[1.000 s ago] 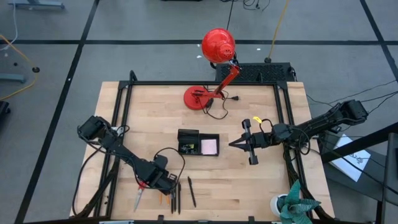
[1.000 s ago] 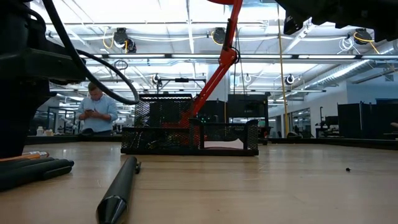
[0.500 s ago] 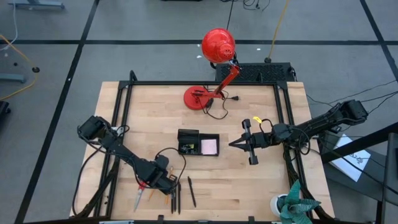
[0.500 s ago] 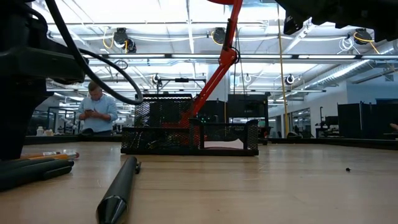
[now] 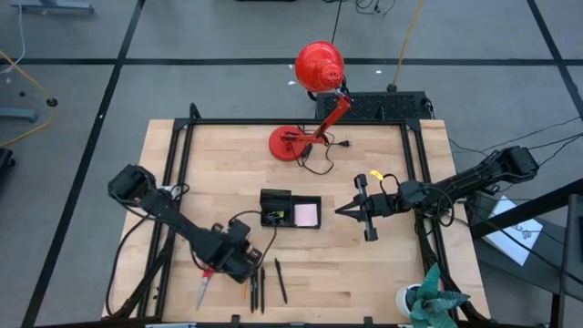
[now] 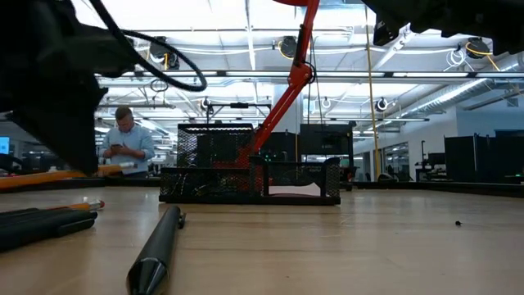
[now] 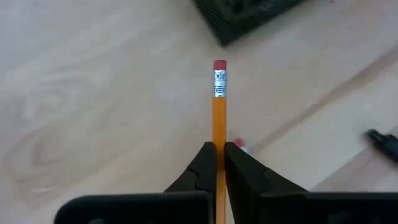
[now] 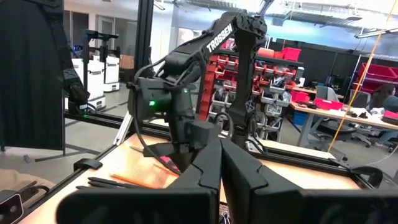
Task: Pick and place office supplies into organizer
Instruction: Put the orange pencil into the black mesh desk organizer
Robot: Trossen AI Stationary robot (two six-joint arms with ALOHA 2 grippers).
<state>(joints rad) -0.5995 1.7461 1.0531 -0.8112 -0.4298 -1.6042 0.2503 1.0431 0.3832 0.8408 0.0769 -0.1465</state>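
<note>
Fingers [image 7: 205, 163] of the left gripper [image 7: 219, 149] pinched an orange pencil [image 7: 219, 112], lifted; the organizer [image 7: 249, 15] lay ahead. Next: carry and drop it there. Right gripper [image 8: 221, 163] waited, closed.

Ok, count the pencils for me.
2. One pencil is clamped in the left gripper; the other pencil lies on the table beside the black pens. More could be hidden under the left arm.

Dark jointed arms [image 5: 182, 228]; looping black cables [image 5: 246, 221]
</note>
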